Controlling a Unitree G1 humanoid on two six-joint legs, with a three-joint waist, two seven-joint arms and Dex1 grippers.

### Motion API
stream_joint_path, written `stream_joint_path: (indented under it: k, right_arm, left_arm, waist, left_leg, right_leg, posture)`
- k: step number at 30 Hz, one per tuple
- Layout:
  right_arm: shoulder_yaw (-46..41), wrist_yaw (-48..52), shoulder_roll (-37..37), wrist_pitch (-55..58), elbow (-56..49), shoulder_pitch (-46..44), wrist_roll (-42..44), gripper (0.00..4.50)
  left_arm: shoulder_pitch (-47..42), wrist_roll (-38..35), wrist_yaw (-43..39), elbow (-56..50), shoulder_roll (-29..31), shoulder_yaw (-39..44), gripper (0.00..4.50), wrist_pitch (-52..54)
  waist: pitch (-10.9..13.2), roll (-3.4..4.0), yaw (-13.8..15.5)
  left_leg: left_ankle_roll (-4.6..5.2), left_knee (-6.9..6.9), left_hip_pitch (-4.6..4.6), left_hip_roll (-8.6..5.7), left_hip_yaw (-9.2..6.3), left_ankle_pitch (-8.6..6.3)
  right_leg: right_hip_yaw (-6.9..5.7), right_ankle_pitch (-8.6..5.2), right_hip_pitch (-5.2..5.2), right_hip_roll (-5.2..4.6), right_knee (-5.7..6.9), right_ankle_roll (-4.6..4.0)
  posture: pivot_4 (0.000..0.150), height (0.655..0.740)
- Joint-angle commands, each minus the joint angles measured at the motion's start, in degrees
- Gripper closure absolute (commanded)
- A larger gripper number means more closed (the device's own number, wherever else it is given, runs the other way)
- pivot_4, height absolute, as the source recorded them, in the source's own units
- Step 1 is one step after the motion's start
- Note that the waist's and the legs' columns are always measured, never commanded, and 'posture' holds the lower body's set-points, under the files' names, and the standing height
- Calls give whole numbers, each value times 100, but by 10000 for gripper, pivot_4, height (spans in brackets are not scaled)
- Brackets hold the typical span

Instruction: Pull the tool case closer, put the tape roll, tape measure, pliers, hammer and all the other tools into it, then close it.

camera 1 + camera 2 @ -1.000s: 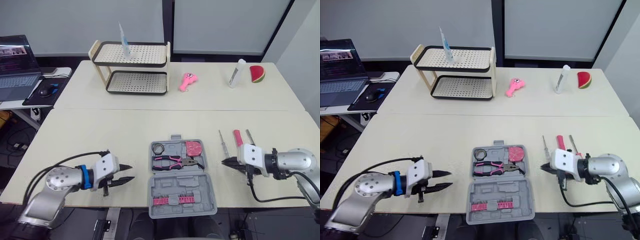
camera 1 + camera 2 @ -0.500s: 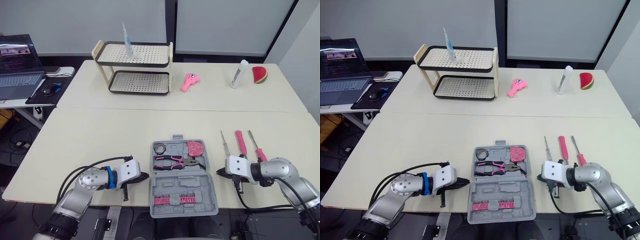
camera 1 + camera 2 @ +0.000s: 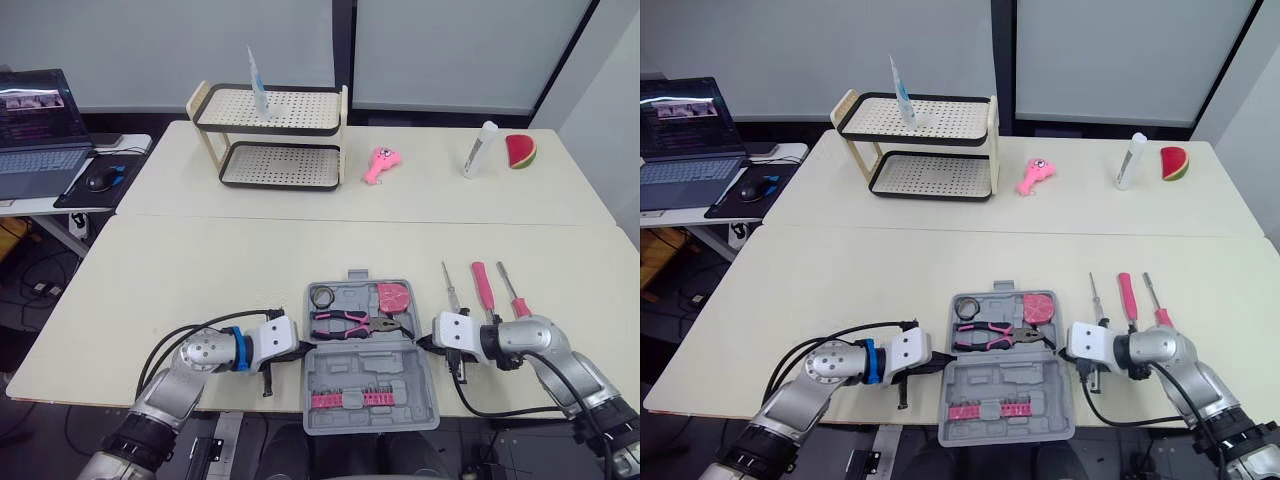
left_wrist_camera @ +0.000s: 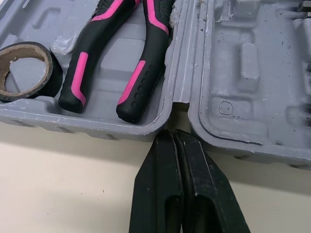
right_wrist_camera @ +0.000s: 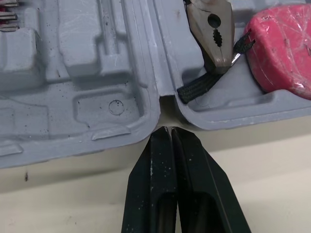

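The tool case point(image 3: 352, 378) lies open at the middle of the surface's point(image 3: 200, 270) near edge, its hinge running left to right. The tape roll point(image 3: 320, 297), pliers point(image 3: 350, 322) and tape measure point(image 3: 392, 296) sit in its far half. The left tool point(image 4: 173, 133) and right tool point(image 5: 167, 130), each with fingers pressed together and holding nothing, point inward at opposite ends of that hinge, tips at its notches. Two screwdrivers point(image 3: 482, 285) and a hammer lie just right of the case, nearer the right arm, long axes toward the far edge; they look next to load.
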Motion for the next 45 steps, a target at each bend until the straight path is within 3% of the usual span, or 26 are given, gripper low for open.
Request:
stream_joint_path:
  k: [1, 14, 45]
  right_arm:
    - [74, 37, 74, 44, -243, 33, 62, 45000]
    - [-69, -152, 250, 466, -367, -46, 54, 45000]
    - [-90, -229, 329, 637, -296, -190, -57, 45000]
  left_arm:
    - [-87, 111, -4, 150, -126, -190, 44647, -6]
    - [-706, 288, 161, 713, -545, -216, 44647, -30]
    - [-715, 285, 153, 551, -711, -260, 44647, 118]
  waist:
    - [-1, 1, 7]
    - [-7, 5, 90]
    - [-7, 5, 98]
  left_leg:
    - [0, 1, 0, 0, 0, 0]
    - [1, 27, 1, -2, -3, -1]
    - [1, 27, 0, -3, -3, -1]
  right_leg:
    - [0, 0, 0, 0, 0, 0]
    - [-2, 0, 14, 1, 3, 0]
    - [-1, 0, 13, 1, 2, 0]
  posture:
    - [1500, 7290]
    - [1500, 7290]
    - [1500, 7290]
